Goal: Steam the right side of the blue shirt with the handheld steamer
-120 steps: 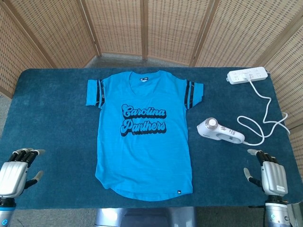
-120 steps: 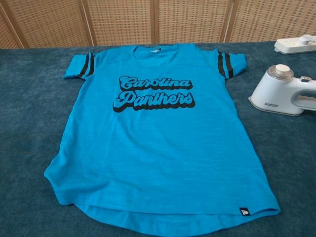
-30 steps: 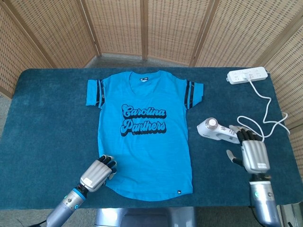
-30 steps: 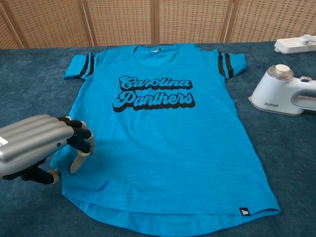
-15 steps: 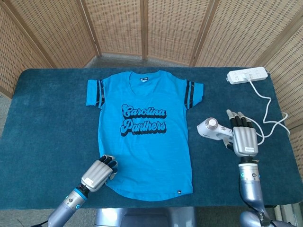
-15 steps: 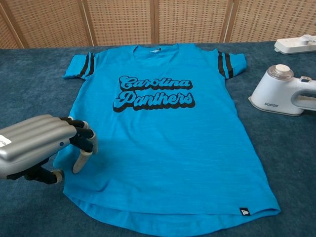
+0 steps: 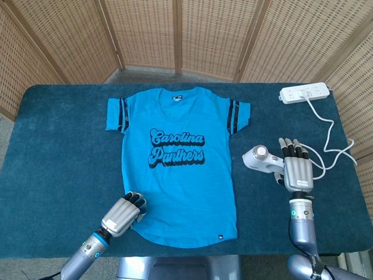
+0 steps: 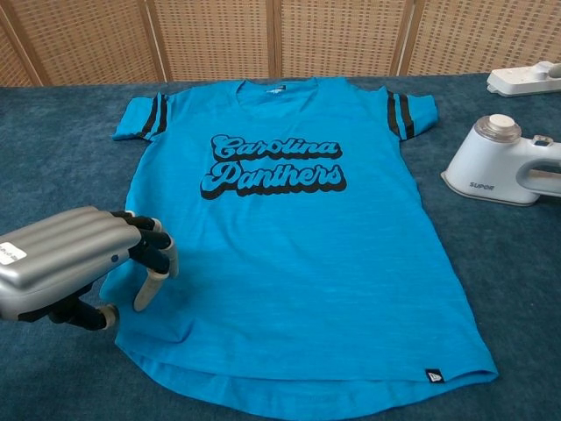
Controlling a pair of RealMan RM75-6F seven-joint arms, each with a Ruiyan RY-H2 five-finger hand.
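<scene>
Head view, right hand (image 7: pixel 297 170) over steamer (image 7: pixel 260 158) handle, beside blue shirt (image 7: pixel 178 169)

A staged test room: wicker screens (image 7: pixel 180 32) enclose a carpet-topped table (image 7: pixel 58 146).

Two robot arms end in five-fingered mechanical hands. The left hand (image 8: pixel 74 267) has a smooth silver-grey metal back shaped into rounded ridges, one ridge leading into each finger. Its fingers (image 8: pixel 147 246) are black at the jointed sections and tipped with pale beige pads. A small white label sits on the silver casing near the wrist. The left forearm is a silver cylinder with a blue ring and a small green light. The right hand (image 7: pixel 297 169) has the same ridged silver back, black finger segments and pale tips. Its wrist is a silver-grey cylinder carrying a small green-blue light.
</scene>
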